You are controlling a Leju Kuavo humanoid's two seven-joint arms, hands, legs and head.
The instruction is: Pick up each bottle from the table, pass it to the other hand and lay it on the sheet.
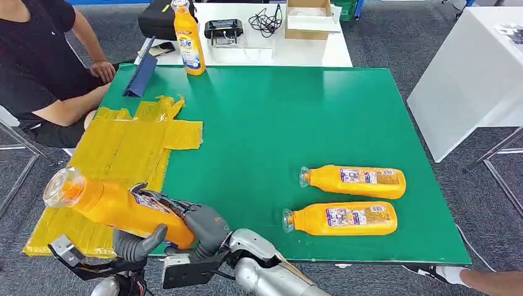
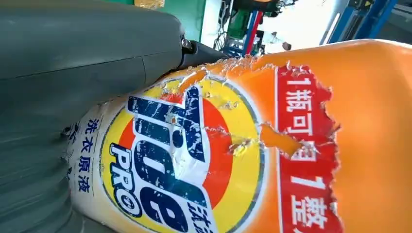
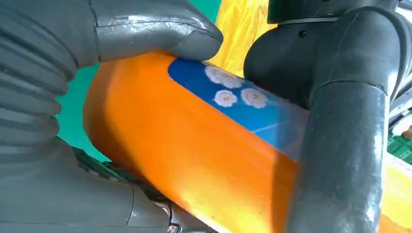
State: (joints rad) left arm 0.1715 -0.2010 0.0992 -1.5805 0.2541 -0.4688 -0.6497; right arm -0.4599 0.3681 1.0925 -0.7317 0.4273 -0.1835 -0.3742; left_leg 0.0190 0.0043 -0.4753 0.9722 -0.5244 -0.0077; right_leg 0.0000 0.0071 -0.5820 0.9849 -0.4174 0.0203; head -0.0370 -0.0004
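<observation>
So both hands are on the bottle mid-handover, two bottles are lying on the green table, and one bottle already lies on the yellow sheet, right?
Not quite: no bottle lies on the yellow sheet yet, as the head view shows. The left hand and right hand are both on the held bottle, and two lying bottles rest on the green table. A fourth bottle stands upright at the far edge.

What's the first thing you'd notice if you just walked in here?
The big orange bottle held by both robot hands, left hand and right hand, over the near edge of the yellow sheet. Two more bottles lie on their sides on the green table, and another stands at the far edge.
</observation>
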